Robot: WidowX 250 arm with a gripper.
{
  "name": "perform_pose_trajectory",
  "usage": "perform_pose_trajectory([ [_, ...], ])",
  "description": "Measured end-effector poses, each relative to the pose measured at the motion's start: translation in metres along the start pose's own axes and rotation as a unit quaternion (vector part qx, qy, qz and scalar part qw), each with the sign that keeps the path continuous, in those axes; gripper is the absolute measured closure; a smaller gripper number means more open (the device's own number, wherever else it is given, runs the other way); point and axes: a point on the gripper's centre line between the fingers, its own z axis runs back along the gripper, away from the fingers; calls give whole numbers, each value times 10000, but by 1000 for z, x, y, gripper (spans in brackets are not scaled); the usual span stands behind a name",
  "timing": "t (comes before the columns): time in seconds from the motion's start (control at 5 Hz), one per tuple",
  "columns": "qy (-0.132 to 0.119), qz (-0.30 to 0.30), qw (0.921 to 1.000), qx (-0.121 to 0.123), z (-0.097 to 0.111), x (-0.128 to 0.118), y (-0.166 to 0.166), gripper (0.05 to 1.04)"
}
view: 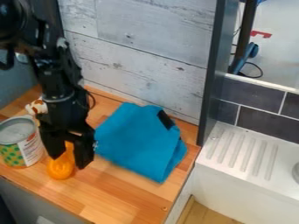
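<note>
The black gripper (69, 160) hangs over the left part of the wooden counter, pointing down. Its fingers stand apart, open, on either side of the upper part of an orange, rounded object with a narrower top (61, 168). That object rests on the counter, its top partly hidden by the gripper. A tin can (16, 141) with a green and orange label stands upright just left of the gripper. Behind the can, a small brown and white item (37, 107) is partly covered by the arm. To the right lies a folded blue cloth (140, 142) with a black tab.
The wooden counter (116, 194) ends at a front edge lower left. A whitewashed plank wall (140, 57) rises behind it. Right of the cloth are a dark upright post (211, 74) and a white sink unit with a ridged drainboard (242, 151).
</note>
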Motion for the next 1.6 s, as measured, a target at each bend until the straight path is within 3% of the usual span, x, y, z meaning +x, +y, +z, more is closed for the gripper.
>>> perform_pose_trajectory([
  [0.2, 107, 48, 9999, 89, -1, -6, -1, 85],
  [0.4, -50, 89, 9998, 187, 13, -10, 1, 85],
  [0.6, -26, 149, 9997, 188, 14, -12, 6, 85],
  [1.0, 191, 240, 9994, 131, 8, -14, 25, 85],
  [1.6, 433, 732, 9957, 369, 2, -8, 78, 85],
])
